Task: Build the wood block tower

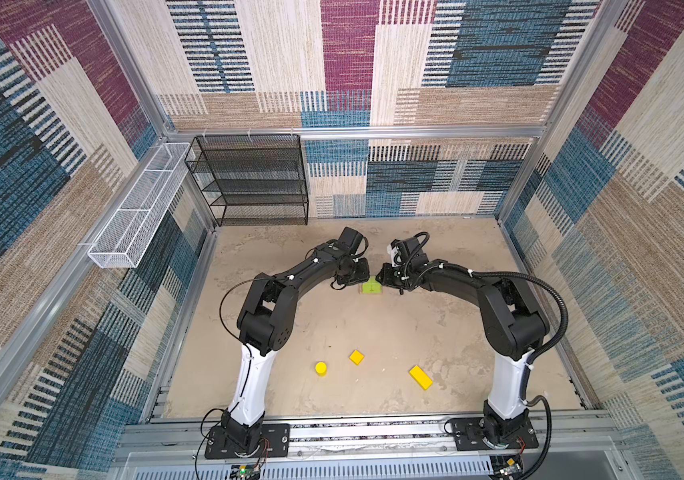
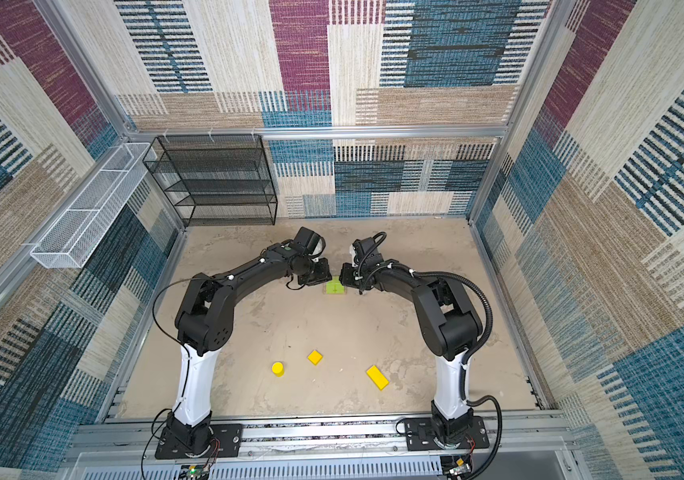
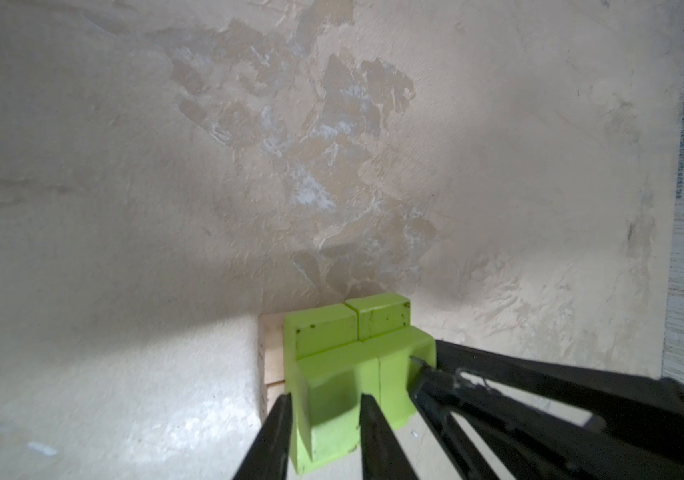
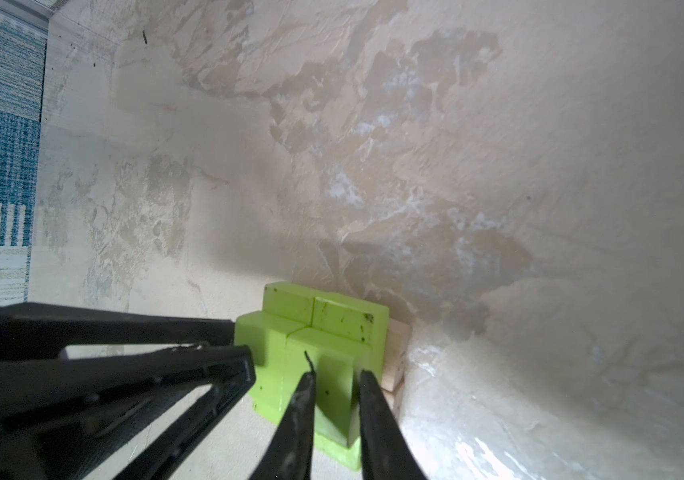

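Note:
The tower [image 1: 371, 287] [image 2: 334, 287] stands mid-table: lime-green blocks stacked on tan planks [image 3: 271, 357]. My left gripper [image 3: 327, 399] reaches it from the left and has its fingers around a lime-green block [image 3: 327, 419] at the stack's near side. From the right, my right gripper [image 4: 338, 376] has both fingers against the sides of another lime-green block [image 4: 336, 399]. Two more lime-green blocks [image 3: 352, 328] sit side by side at the far end. Near the front lie a yellow cylinder [image 1: 320, 368], a yellow cube [image 1: 356, 357] and a yellow bar [image 1: 420, 377].
A black mesh shelf [image 1: 248, 178] stands at the back left against the wall. A white wire basket [image 1: 136, 216] hangs on the left frame. Both arms arch inward over the table's middle and meet at the stack.

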Tool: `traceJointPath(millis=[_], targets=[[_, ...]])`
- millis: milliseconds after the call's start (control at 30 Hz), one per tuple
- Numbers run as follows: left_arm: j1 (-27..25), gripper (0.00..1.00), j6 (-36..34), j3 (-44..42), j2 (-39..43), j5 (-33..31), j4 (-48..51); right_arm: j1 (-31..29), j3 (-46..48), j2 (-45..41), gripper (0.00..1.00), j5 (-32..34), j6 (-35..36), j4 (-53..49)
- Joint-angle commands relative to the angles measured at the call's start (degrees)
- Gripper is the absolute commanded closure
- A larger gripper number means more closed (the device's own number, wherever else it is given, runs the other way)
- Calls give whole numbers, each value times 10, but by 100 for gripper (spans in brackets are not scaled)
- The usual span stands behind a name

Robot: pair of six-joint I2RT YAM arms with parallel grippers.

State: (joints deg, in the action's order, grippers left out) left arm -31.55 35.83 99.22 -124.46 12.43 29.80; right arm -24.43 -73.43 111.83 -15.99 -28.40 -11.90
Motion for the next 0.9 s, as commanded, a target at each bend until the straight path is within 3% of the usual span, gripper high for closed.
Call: traceJointPath(millis=[0,133,533,867], targets=[[1,68,4,0,4,2,-1,-1,-1,-4,77,-2,-6,8],[1,68,3,0,5,2,-1,-1,-1,-3,76,0,-6,6],[0,63,2,-9,19,-1,-2,-1,9,-26,59,16,-11,1],[0,62,-8,-45,82,-22,9,-1,46,-77,57,28,-17,12]])
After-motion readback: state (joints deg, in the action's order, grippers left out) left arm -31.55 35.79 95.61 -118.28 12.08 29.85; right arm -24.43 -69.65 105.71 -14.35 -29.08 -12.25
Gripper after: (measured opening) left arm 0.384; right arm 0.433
